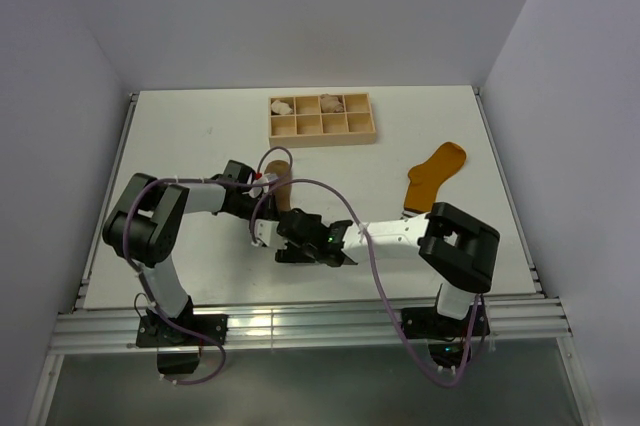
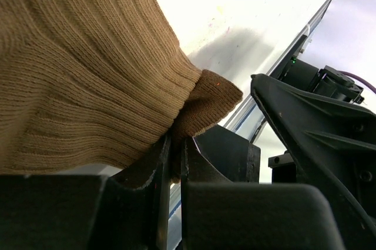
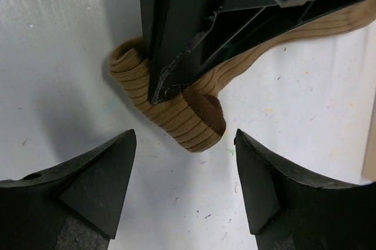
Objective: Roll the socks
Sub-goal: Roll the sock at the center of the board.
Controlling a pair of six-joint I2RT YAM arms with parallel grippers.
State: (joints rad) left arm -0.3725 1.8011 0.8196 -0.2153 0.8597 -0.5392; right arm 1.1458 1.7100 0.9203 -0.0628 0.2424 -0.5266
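The tan-brown sock (image 2: 88, 56) lies on the white table, its cuff end folded over into a short roll (image 3: 176, 118). My left gripper (image 2: 175, 150) is shut on that cuff end (image 3: 207, 108), its black fingers (image 3: 176, 44) pressing down onto the roll. In the top view it sits at the sock's near end (image 1: 268, 218). My right gripper (image 3: 185, 162) stands open just short of the roll, a finger on each side, touching nothing; the top view shows it (image 1: 292, 238) beside the left one. The mustard-orange sock (image 1: 435, 176) lies flat to the right, its cuff hidden behind the right arm.
A wooden tray (image 1: 362, 129) with several compartments stands at the back, with pale fabric bundles (image 1: 282, 104) in two of its far cells. The right arm's elbow (image 1: 460, 241) hangs over the table's near right. A metal rail (image 1: 300, 321) runs along the near edge.
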